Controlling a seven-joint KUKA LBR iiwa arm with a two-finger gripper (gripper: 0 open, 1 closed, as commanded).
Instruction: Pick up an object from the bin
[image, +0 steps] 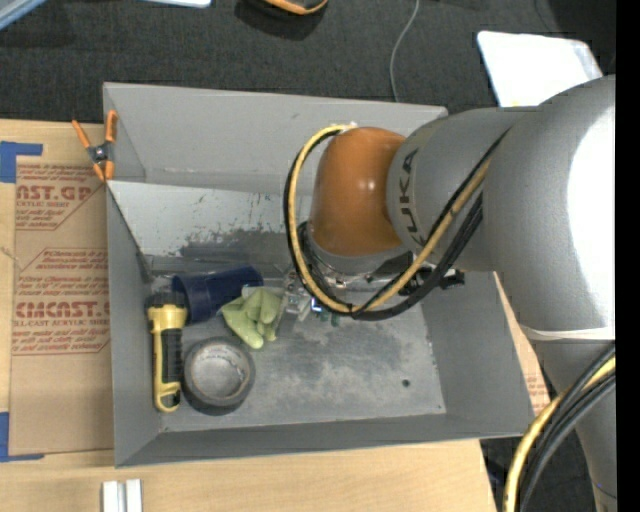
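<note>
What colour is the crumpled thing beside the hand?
The crumpled thing is pale green, clearest in the camera view, just beside the hand.

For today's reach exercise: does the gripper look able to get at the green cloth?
Probably yes. The gripper is right beside the green cloth, which lies uncovered; the blue cup and tape roll only flank it.

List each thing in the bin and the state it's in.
Blue cup: on its side, near the back wall.
Green cloth: crumpled, beside the gripper.
Yellow flashlight: lying flat along the left wall.
Grey tape roll: lying flat, hole up.
</note>
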